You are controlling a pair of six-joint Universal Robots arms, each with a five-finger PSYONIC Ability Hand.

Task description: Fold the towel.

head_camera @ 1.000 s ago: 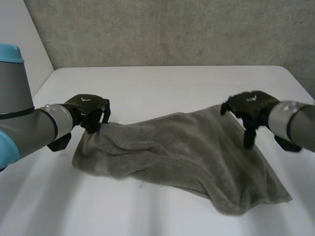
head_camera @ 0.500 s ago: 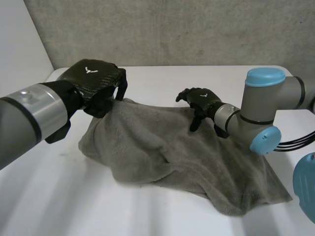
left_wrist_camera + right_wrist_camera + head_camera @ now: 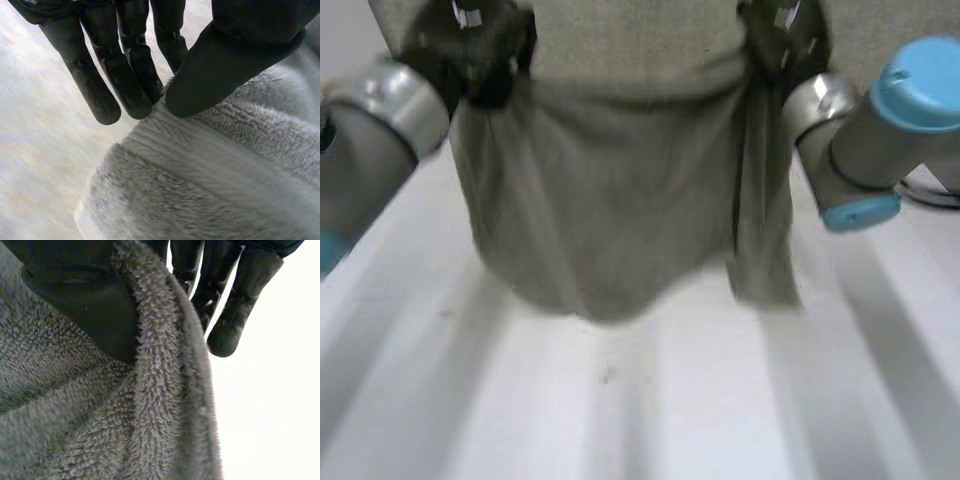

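Towel held up over table by both hands.
White table [image 3: 620, 410] is seen nearest; grey towel [image 3: 610, 200] is hung above it. Its upper edge is pinched between thumb and fingers at either end by left hand [image 3: 470, 45] and right hand [image 3: 785, 35].

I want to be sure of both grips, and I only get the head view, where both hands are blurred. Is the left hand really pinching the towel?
Observer: Yes. In the left wrist view the left hand pinches the towel at its edge, between the thumb and straight fingers.
Operator: And the right hand?
Observer: In the right wrist view the right hand pinches too: a thick towel edge runs up between its thumb and its fingers.
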